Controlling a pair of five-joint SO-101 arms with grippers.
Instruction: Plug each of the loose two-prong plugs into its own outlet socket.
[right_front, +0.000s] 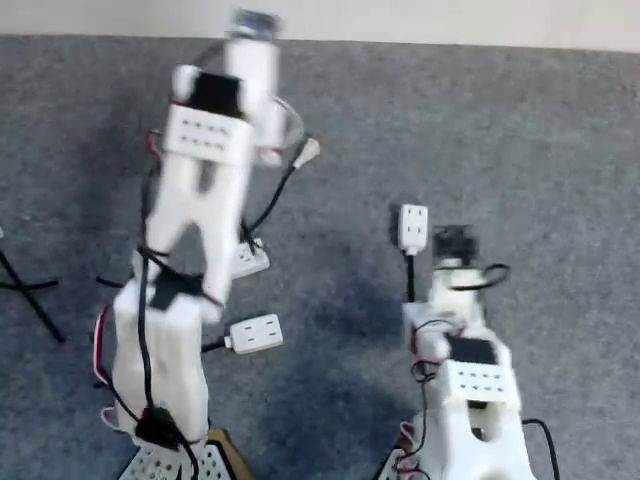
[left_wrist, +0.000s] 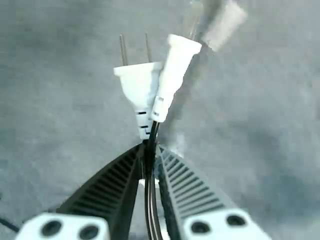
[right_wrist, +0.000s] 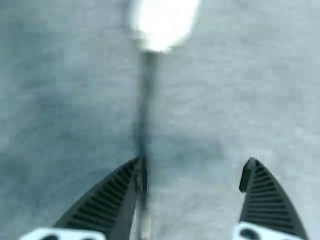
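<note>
White plugs (left_wrist: 142, 82) point away from left pincer (left_wrist: 150, 151) clamping their cords (left_wrist: 150, 200); right pincer (right_wrist: 194, 164) gapes.

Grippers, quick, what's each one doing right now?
Left gripper: closed on the plug cords.
Right gripper: open, holding nothing.

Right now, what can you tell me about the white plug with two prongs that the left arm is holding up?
The white plug looks like moulded plastic, with two thin metal prongs pointing away from the left end effector. Its body narrows to a ribbed collar, then a black cord pinched between the shut dark fingers. It is held over the grey carpet, and a second white plug leans against its side.
</note>
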